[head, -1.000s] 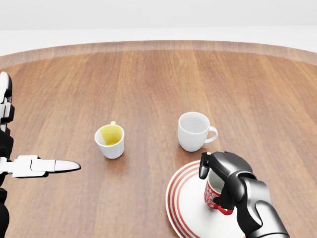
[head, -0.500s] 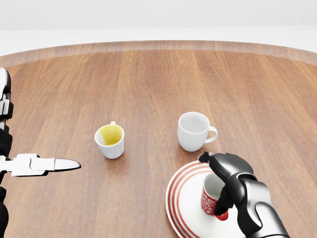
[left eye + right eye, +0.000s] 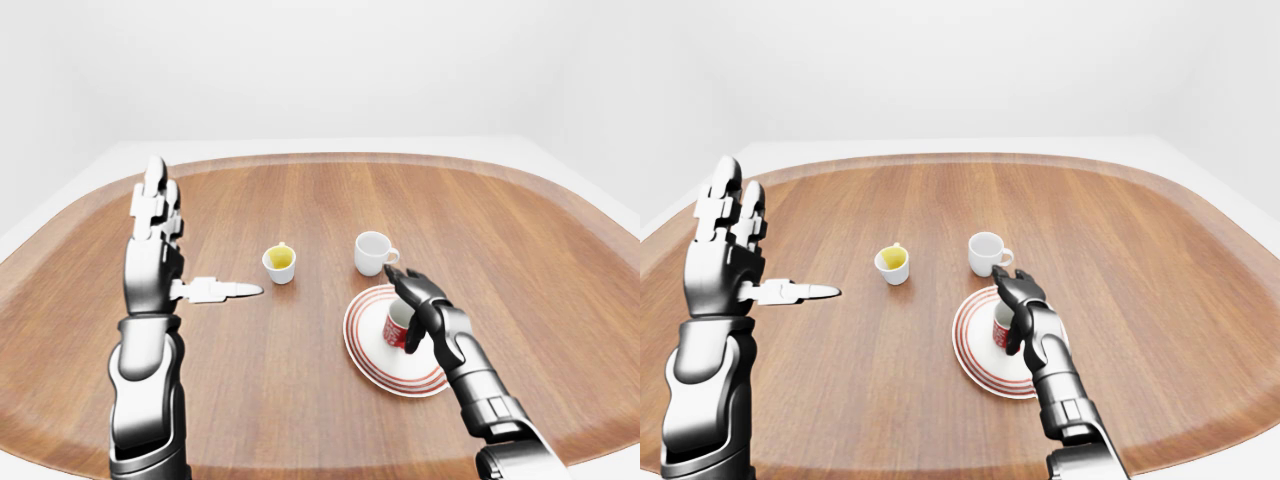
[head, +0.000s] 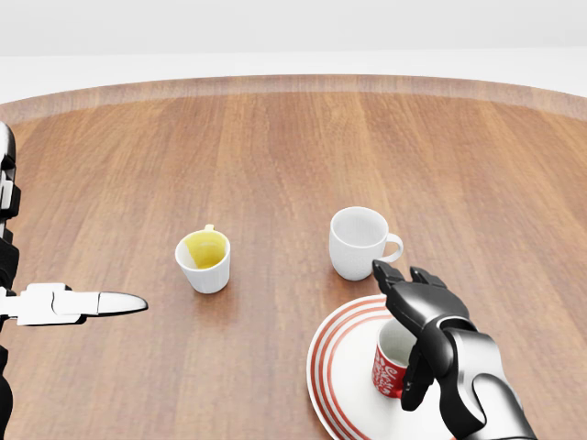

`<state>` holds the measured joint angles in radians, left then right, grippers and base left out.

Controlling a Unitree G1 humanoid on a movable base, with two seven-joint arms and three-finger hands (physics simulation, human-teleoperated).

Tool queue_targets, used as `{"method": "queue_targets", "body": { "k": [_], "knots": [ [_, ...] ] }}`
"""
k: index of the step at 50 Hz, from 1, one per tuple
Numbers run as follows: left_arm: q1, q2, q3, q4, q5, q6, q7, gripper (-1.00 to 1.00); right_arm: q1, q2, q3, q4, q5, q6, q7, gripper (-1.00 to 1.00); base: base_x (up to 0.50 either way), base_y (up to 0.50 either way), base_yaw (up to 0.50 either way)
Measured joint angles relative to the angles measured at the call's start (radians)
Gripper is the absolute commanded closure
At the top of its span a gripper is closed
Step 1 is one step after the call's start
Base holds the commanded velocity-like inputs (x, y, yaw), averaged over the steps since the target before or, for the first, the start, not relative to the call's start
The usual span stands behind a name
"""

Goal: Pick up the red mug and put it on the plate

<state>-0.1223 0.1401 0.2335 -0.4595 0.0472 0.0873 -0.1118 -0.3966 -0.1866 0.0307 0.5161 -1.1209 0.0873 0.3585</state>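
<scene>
At the lower right of the head view, the red mug [image 4: 392,361] is seen standing upright on the red-ringed plate [image 4: 335,385]. The right hand [image 4: 415,316] is spread just above and beside it, fingers released and not gripping the mug. A knock from a finger as the hand is drawn away could tip the mug or slide it off the plate. Farther up, a white mug [image 4: 359,241] and a yellow-lined cup [image 4: 205,259] stand on the wooden table [image 4: 275,137]. At the left edge, the left hand [image 3: 153,238] is held raised and open, grasping nothing.
</scene>
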Motion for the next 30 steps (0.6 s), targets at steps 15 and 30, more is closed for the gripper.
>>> {"method": "queue_targets", "body": {
  "k": [15, 30],
  "knots": [
    [-0.001, 0.002, 0.004, -0.007, -0.003, 0.000, -0.001, -1.00, 0.010, 0.009, -0.009, -0.183, -0.075, 0.000, 0.146, -1.00, 0.00, 0.00, 0.00],
    [-0.010, 0.008, 0.008, -0.032, -0.004, 0.000, -0.006, -1.00, -0.009, 0.015, -0.027, -0.329, -0.143, 0.000, 0.281, -1.00, 0.00, 0.00, 0.00]
  ]
}}
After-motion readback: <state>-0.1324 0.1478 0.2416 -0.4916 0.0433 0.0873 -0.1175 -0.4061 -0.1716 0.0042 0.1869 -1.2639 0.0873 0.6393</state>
